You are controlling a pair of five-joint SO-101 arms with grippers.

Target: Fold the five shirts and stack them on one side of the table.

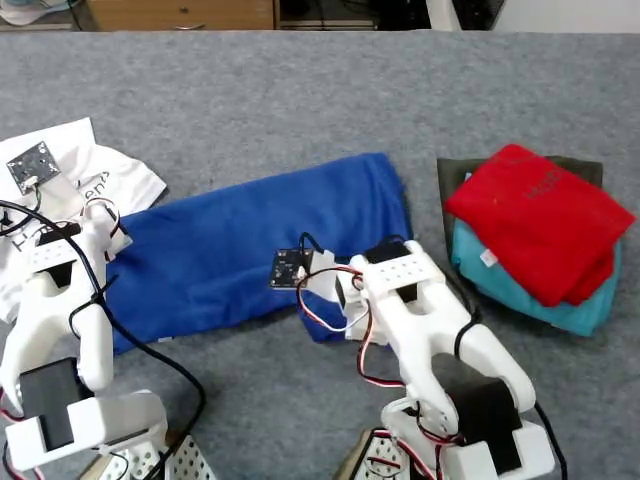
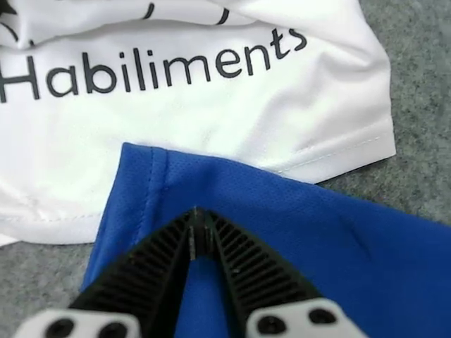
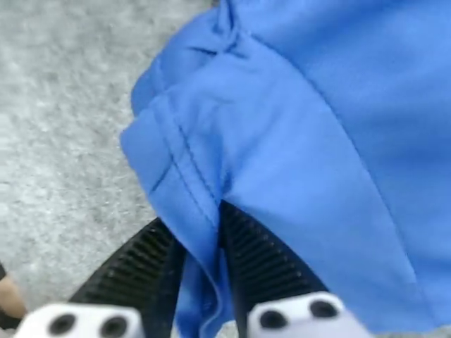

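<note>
- where the blue shirt (image 1: 260, 250) overlaps the white shirt (image 1: 100, 180) at the counter's 9 o'clock side, my left gripper (image 2: 199, 231) is closed, its fingers nearly together with blue cloth pinched between them.
- my right gripper (image 3: 211, 239) is clamped tight on a bunched fold at the blue shirt's 5 o'clock corner.
- the blue shirt lies stretched across the middle of the grey counter (image 1: 300, 90).
- at 3 o'clock, a folded red shirt (image 1: 540, 215) rests on a teal shirt (image 1: 585, 305), over a dark green shirt (image 1: 460, 172).
</note>
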